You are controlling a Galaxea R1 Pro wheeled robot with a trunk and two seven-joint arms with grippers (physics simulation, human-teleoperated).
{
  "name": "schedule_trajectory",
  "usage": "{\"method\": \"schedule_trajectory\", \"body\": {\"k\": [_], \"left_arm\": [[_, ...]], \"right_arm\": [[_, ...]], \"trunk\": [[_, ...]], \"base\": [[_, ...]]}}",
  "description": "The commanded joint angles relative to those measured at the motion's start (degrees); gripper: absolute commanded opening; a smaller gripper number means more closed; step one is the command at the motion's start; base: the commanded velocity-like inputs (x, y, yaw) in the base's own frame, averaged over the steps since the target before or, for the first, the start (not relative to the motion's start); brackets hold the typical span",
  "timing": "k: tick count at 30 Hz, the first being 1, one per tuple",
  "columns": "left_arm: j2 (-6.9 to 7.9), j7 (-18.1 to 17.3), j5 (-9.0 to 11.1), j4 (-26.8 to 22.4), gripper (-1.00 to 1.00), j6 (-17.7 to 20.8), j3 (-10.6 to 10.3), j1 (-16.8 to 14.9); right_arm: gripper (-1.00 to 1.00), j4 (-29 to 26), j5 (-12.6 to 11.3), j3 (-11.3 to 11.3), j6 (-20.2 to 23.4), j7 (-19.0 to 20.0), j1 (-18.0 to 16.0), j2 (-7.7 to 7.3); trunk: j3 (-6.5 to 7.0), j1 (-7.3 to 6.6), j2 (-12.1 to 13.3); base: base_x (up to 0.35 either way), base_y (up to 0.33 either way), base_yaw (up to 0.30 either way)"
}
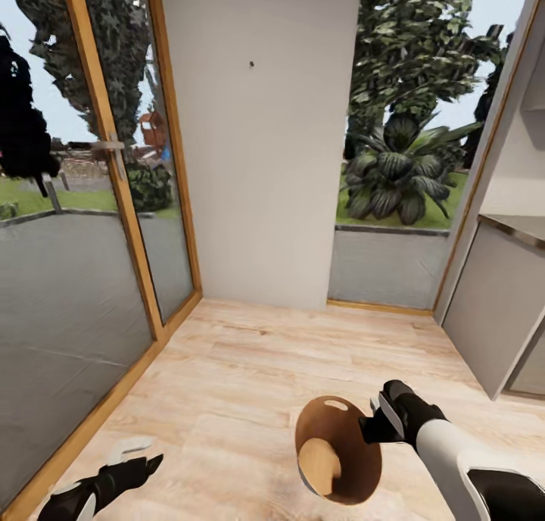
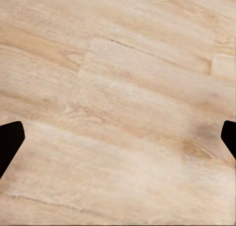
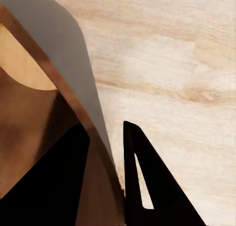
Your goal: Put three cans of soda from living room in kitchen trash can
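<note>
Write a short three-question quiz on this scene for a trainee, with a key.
1. True or false: the right gripper is shut on the rim of the tash can.
2. What lies under the open left gripper? A) wood floor B) grey rug C) glass table
3. Fill in: no soda can shows inside the bucket; its inside is coppery-____.

Key: 1 true, one finger sits inside the wall and one outside. 2 A. 3 brown.
</note>
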Motion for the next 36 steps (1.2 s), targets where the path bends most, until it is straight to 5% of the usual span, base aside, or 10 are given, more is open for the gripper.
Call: {"method": "schedule_trajectory", "body": {"k": [1, 7, 17, 36], "left_arm": [[0.00, 0.1, 0.0, 0.0, 1.00, 0.4, 0.0, 0.0], [0.00, 0.1, 0.0, -0.5, 1.00, 2.1, -0.2, 0.0], [0.00, 0.2, 0.1, -1.0, 1.00, 2.4, -0.2, 0.0], [0.00, 0.2, 0.1, -1.0, 1.00, 2.2, -0.2, 0.0]], "right_arm": [[-1.00, -0.9, -0.8, 0.1, 0.7, 0.0, 0.0, 0.56], [-1.00, -2.4, -0.4, 0.4, 2.1, -0.3, -0.3, 3.22], [-1.00, -2.7, -0.3, 0.6, 2.6, -0.3, -0.4, 5.07], [-1.00, -2.8, -0.4, 0.3, 2.6, -0.2, -0.3, 5.22]], "trunk": [[-0.03, 0.00, 0.0], [-0.20, 0.00, 0.0], [-0.29, 0.00, 0.0], [-0.31, 0.00, 0.0]], "base": [[-0.262, 0.196, 0.242], [-0.269, 0.183, 0.243], [-0.293, 0.126, 0.212], [-0.297, 0.122, 0.018]]}}
